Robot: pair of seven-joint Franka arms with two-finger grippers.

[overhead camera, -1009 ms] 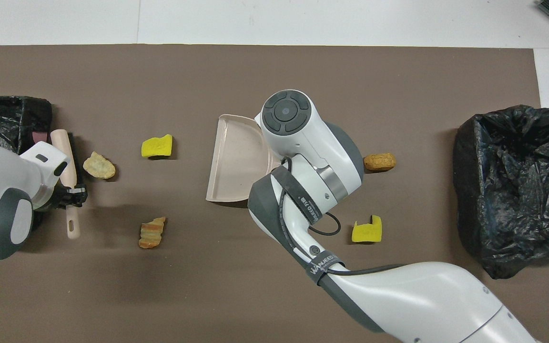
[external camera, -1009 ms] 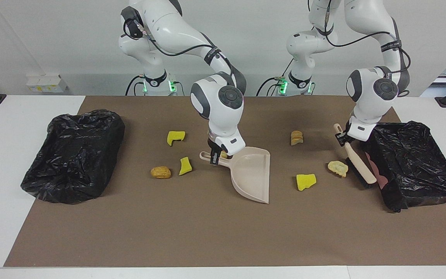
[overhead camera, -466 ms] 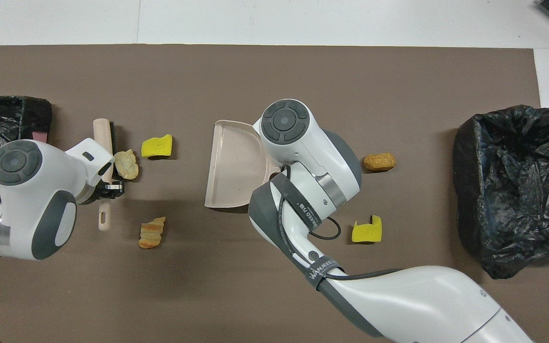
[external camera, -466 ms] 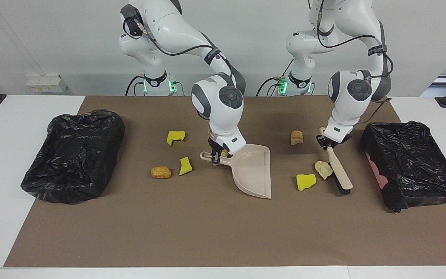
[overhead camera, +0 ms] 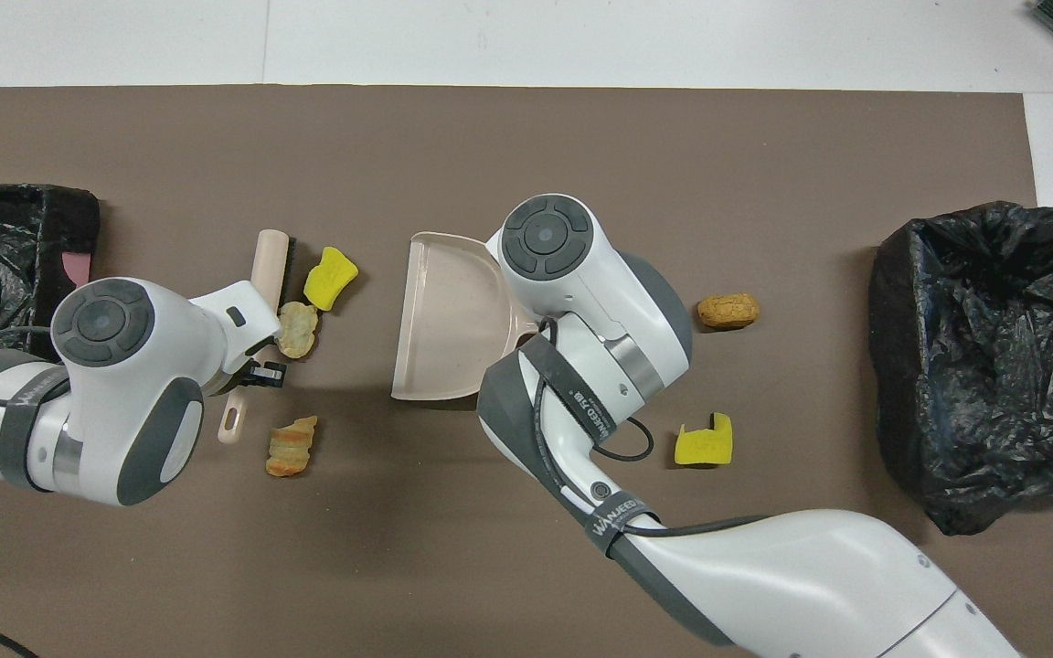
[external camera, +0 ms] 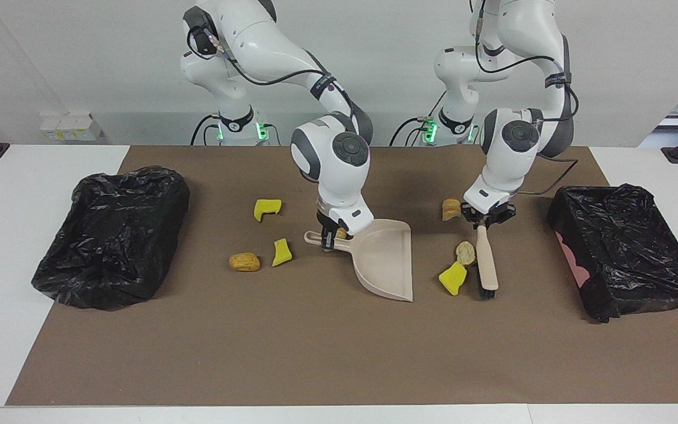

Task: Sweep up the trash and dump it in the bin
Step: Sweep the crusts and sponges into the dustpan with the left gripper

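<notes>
My left gripper [external camera: 483, 222] [overhead camera: 252, 373] is shut on the handle of the beige brush [external camera: 486, 265] [overhead camera: 266, 265], whose black bristles rest on the mat. A yellow chunk [external camera: 452, 278] [overhead camera: 329, 277] and a tan piece [external camera: 465, 252] [overhead camera: 294, 329] of trash lie against the bristles, between brush and dustpan. My right gripper [external camera: 330, 238] is shut on the handle of the beige dustpan [external camera: 386, 259] [overhead camera: 444, 320], which lies flat with its mouth toward the brush. A ridged tan piece [external camera: 451, 208] [overhead camera: 289, 446] lies beside the left gripper, nearer to the robots.
Beside the dustpan handle toward the right arm's end lie two yellow chunks [external camera: 266, 208] [external camera: 281, 252] and a tan-brown piece [external camera: 244, 261] [overhead camera: 728, 311]. A bin lined with a black bag stands at each end of the brown mat [external camera: 109, 235] [external camera: 627, 247].
The left arm has drawn the brush from beside its bin toward the dustpan, pushing the tan piece and the yellow chunk along. The dustpan has barely shifted.
</notes>
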